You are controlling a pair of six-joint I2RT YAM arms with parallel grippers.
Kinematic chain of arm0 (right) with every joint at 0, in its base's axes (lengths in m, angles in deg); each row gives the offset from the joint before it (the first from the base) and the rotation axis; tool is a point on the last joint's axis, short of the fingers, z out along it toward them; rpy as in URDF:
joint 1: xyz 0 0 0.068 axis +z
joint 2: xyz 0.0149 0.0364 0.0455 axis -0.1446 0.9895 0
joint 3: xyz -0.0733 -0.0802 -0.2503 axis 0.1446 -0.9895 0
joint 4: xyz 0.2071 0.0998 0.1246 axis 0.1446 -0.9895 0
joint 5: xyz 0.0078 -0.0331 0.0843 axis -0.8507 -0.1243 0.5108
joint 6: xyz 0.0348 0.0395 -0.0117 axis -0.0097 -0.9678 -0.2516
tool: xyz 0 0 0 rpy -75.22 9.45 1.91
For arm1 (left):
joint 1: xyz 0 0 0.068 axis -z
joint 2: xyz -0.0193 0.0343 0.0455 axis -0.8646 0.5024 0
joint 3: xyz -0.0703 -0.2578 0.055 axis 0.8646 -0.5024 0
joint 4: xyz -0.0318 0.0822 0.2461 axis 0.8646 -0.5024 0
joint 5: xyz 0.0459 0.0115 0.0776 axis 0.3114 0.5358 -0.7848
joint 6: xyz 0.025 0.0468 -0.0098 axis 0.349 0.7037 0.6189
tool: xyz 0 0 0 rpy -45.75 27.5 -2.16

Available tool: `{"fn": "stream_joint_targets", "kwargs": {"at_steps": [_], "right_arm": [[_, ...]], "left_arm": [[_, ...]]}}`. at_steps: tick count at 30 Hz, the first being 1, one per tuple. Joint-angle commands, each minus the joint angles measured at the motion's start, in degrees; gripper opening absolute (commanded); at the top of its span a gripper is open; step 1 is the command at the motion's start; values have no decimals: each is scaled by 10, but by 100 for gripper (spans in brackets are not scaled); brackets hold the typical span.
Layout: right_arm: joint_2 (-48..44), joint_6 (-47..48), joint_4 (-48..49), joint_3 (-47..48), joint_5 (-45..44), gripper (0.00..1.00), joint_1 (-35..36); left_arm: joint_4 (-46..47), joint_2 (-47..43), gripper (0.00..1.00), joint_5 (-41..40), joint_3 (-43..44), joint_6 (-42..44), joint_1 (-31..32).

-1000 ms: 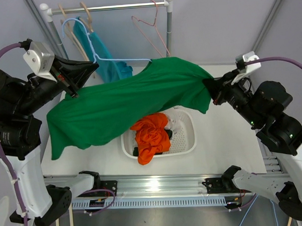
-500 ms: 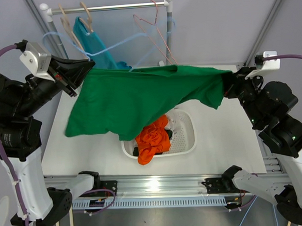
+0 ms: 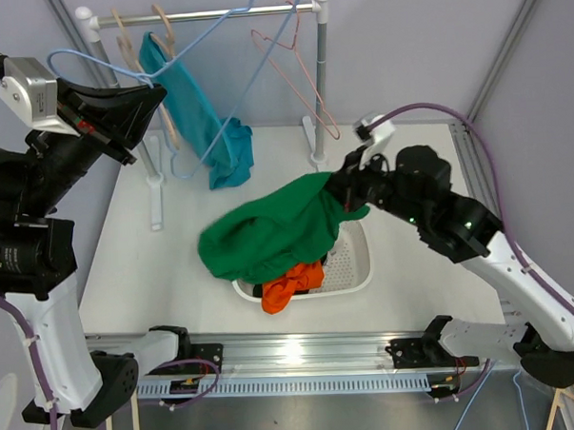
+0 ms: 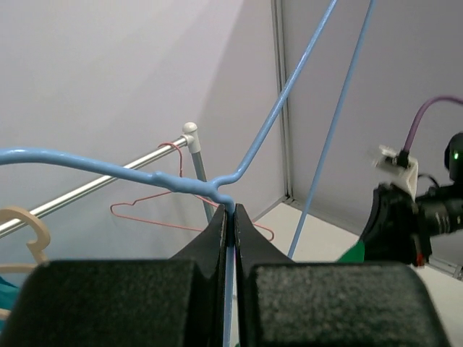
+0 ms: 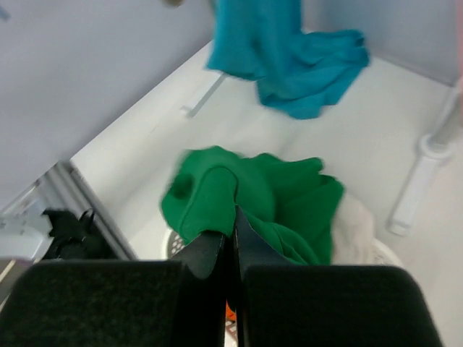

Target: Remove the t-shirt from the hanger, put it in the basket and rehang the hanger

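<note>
Since the t-shirt [image 3: 269, 240] looks soft and light, the right jaws clench a bunched fold; the left jaws pinch the thin hanger [image 4: 181, 182].

I checked all three views and could read no text, label, brand, number or sign. There was none legible on the green t-shirt [image 3: 269, 240], the blue hanger [image 4: 108, 168], the white basket [image 3: 354, 262] or the table [image 3: 432, 256].

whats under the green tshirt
The green t-shirt drapes over a white basket; an orange garment shows beneath its edge. Whatever else lies in the basket's left part is covered.
</note>
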State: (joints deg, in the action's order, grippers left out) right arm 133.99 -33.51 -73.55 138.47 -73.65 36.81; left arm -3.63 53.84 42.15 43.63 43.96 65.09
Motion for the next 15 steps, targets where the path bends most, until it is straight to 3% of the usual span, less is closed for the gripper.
{"fn": "stream_joint_targets", "kwargs": {"at_steps": [1,7,15], "right_arm": [[7,25,71,27,26,0,46],[32,59,47,130,-11,0,40],[100,96,79,280,26,0,42]], "left_arm": [[46,8,1,2,7,-51,-7],[12,34,1,-34,70,-56,-5],[36,-12,1,-180,-34,-74,-5]]}}
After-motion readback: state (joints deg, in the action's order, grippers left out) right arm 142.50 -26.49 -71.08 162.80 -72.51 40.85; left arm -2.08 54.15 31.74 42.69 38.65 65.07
